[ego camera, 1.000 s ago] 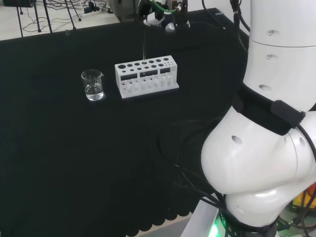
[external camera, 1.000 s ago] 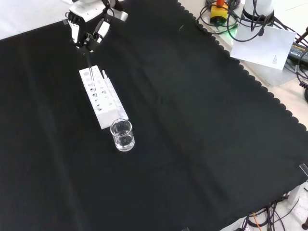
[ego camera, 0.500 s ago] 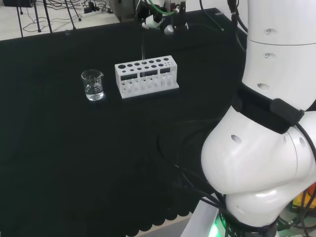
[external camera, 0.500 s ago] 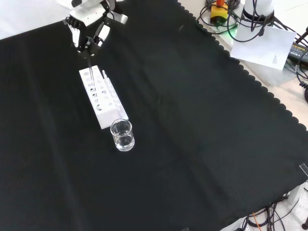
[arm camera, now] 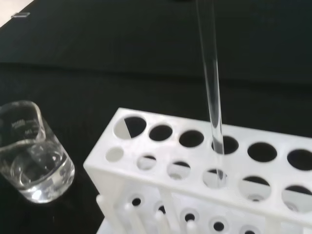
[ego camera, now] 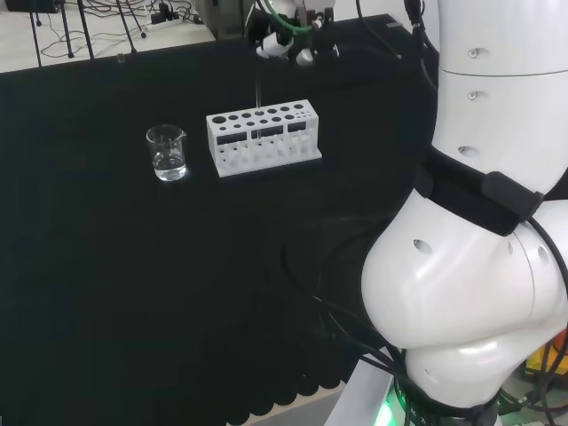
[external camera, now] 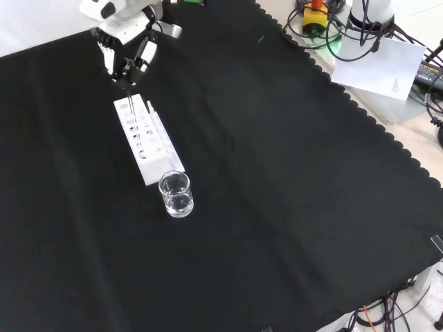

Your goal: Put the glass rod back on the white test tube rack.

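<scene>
The white test tube rack (ego camera: pixel 266 133) stands on the black cloth, seen from close up as rows of round holes (arm camera: pixel 168 150). A thin clear glass rod (ego camera: pixel 257 84) stands upright over it. The rod's (arm camera: pixel 210 73) lower end dips into a hole in the middle of one row. The black and white hand (ego camera: pixel 288 40) is above the rack's far side, its fingers curled and pinching the rod's top. In the front view the hand (external camera: pixel 128 48) hangs over the rack's (external camera: pixel 149 145) upper end, with the rod (external camera: pixel 129 97) running down from the fingers.
A small glass beaker (ego camera: pixel 168 153) with a little clear liquid stands just left of the rack in the head view. In the front view the beaker (external camera: pixel 176 194) is below the rack. The arm's white links (ego camera: pixel 470 266) stand at the head view's right. Cables lie past the cloth's edge (external camera: pixel 346 34).
The hand has moved slightly down in the head view, still holding the rod. The rod's lower end stays at the rack's holes.
</scene>
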Tool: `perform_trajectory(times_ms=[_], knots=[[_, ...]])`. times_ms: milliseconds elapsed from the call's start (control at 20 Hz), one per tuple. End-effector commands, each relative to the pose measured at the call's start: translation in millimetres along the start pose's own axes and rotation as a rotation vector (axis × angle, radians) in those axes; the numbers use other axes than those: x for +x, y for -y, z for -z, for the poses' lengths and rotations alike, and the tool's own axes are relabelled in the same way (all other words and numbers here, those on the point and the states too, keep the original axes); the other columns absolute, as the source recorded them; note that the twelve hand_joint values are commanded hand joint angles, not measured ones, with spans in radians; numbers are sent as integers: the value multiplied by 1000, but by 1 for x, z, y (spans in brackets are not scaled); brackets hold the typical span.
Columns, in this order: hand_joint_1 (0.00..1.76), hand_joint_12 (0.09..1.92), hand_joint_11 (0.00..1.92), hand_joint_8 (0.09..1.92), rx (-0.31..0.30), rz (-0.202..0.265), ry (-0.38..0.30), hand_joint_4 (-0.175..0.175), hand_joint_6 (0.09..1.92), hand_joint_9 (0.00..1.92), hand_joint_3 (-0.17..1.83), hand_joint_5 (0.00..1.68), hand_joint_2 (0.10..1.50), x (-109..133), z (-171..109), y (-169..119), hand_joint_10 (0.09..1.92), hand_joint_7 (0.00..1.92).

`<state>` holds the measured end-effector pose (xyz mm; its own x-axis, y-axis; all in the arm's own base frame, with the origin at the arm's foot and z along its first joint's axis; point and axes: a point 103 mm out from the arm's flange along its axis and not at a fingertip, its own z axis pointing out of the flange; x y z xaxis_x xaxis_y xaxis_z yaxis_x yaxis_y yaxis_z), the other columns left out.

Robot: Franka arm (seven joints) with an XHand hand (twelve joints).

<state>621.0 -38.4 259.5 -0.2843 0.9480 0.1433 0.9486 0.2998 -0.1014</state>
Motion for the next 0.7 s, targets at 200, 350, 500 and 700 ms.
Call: perform_trajectory(times_ms=[200, 350, 500, 700], knots=[[1295, 466, 1630, 1030, 29, -1, -13, -175, 587, 1566, -1, 1057, 1065, 5, 0, -9, 817, 1150], [1295, 466, 1630, 1029, 53, -3, -13, -175, 586, 1566, -1, 1057, 1065, 5, -4, -8, 817, 1151], [1295, 466, 1629, 1028, 45, -2, -21, -175, 586, 1567, -1, 1057, 1065, 4, 2, 0, 817, 1151], [1294, 465, 1627, 1027, 50, 6, -34, -175, 585, 1568, -1, 1057, 1064, 6, 1, -4, 818, 1152]])
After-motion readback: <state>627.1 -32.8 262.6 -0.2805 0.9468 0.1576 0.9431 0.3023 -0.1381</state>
